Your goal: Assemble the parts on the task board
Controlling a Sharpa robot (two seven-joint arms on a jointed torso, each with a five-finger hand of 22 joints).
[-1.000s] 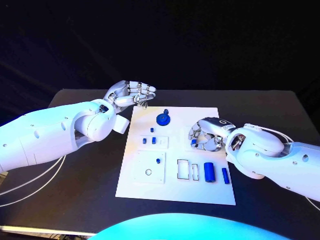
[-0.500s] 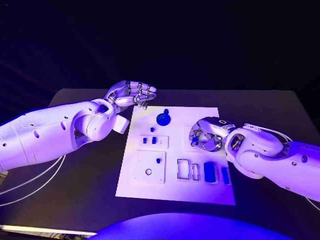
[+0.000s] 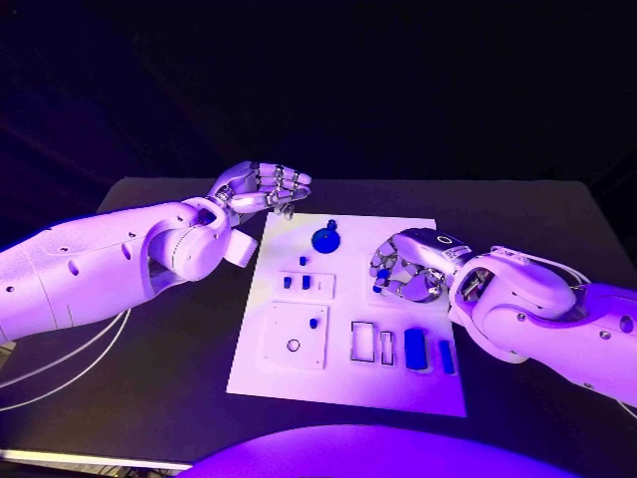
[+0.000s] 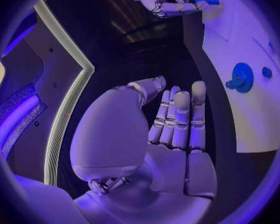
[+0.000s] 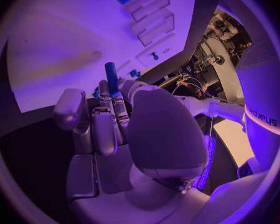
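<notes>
Black table (image 3: 161,329), white task board (image 3: 350,383) in its middle. My right hand (image 3: 409,267) over the board's right side pinches a blue peg (image 5: 111,78), mostly hidden from the head camera. My left hand (image 3: 262,186) hovers off the board's far-left corner, fingers curled, holding nothing. Lettering on my right arm unreadable.

The left arm reaches in over the table, its left hand (image 3: 262,186) raised just beyond the far left corner of the task board (image 3: 405,393), fingers (image 4: 180,117) curled together and holding nothing. The right arm comes across the board's right edge; the right hand (image 3: 409,265) hangs over the board's right side, pinching a small blue part (image 5: 111,78) between its fingers (image 5: 120,110).
</notes>
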